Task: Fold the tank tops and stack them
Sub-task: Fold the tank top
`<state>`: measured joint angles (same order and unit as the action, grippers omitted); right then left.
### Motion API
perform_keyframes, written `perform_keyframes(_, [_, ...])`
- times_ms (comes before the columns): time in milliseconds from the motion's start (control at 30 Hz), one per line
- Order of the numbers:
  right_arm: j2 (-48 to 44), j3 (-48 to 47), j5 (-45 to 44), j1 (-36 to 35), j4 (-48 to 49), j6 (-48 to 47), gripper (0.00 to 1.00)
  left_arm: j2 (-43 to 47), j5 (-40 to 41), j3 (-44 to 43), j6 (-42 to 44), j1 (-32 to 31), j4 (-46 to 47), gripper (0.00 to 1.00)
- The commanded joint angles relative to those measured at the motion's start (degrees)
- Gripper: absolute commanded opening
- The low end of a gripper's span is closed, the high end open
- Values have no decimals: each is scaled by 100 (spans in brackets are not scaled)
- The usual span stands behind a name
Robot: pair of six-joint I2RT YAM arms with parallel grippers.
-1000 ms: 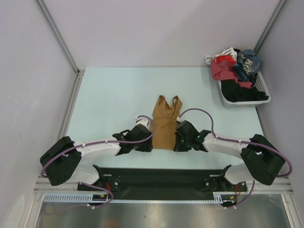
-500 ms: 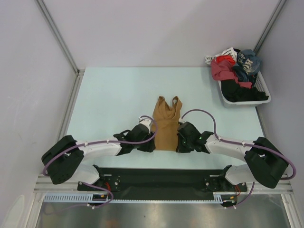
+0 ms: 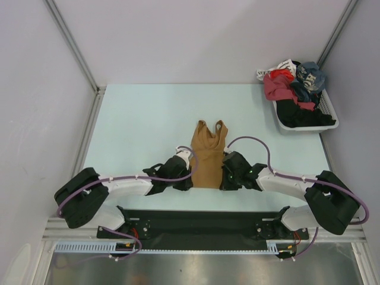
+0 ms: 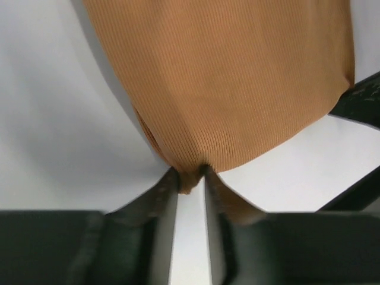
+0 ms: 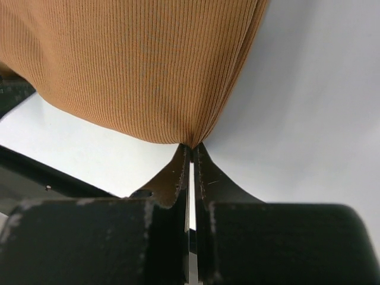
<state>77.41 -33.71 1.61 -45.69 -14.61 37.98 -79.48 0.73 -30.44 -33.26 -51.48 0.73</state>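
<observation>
The tan-brown tank top [image 3: 207, 154] lies flat on the table, straps pointing away from the arms. My left gripper [image 3: 189, 180] is shut on its near left bottom corner; the left wrist view shows the cloth [image 4: 225, 83] pinched at the gripper [image 4: 190, 177]. My right gripper [image 3: 224, 179] is shut on the near right bottom corner; in the right wrist view the cloth [image 5: 136, 65] narrows into the gripper [image 5: 191, 148]. The slate-blue tank top cannot be told apart in the basket pile.
A white basket [image 3: 332, 113] with a heap of red, black and blue clothes stands at the far right corner. Grey walls close the table on the left, back and right. A black rail runs along the near edge.
The left gripper has edged slightly inward at the hem; the left arm has shifted a little to the right. The tank top has hardly moved.
</observation>
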Motion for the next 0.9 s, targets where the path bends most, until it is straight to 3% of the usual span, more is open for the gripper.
perform_keyframes(0, [-85,40,-99,34,-261,8,0,-392,-126,38,83,-28,-302,24])
perform_keyframes(33, [-129,32,-99,25,-296,8,0,-427,-126,20,82,-28,-319,18])
perform_keyframes(67, [-164,32,-117,17,-384,17,0,-471,-169,-6,82,-28,-345,1])
perform_keyframes(400, [-1403,-56,-292,-335,-1596,315,0,547,-152,-129,-313,-459,-1311,0])
perform_keyframes(567, [-2106,-556,-459,-344,-2334,281,0,1118,-100,-577,-436,-477,-2041,0])
perform_keyframes(867, [-1887,-1672,-556,86,-2793,-325,0,1058,102,-1860,-173,-310,-2841,0])
